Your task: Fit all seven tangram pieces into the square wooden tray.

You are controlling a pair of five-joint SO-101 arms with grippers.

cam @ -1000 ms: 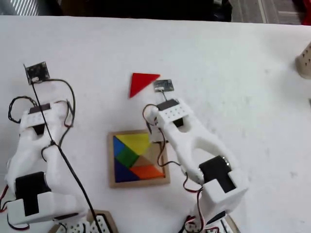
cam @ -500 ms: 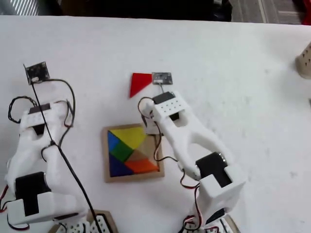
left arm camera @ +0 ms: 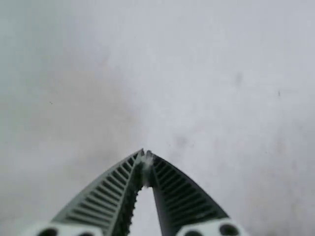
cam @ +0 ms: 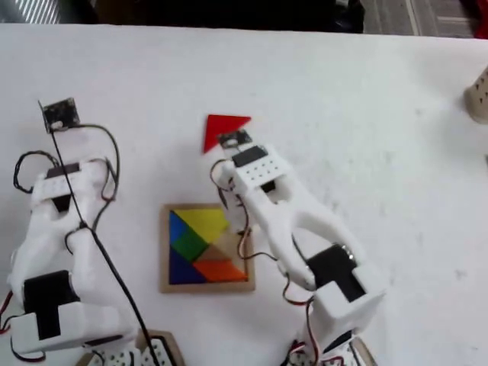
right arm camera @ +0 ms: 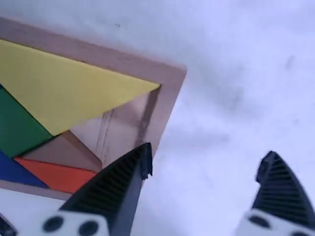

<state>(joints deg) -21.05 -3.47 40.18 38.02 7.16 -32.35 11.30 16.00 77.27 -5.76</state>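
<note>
Wooden tray [cam: 206,287] lies by the right claw [right arm camera: 206,157], spread wide; the left claw [left arm camera: 146,156] is pinched closed.

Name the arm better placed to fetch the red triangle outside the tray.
Right. The right gripper, open, hangs by the tray, near the red triangle; the left gripper, shut, is over the table farther away.

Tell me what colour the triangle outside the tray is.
Red triangle, seen best in the high view.
</note>
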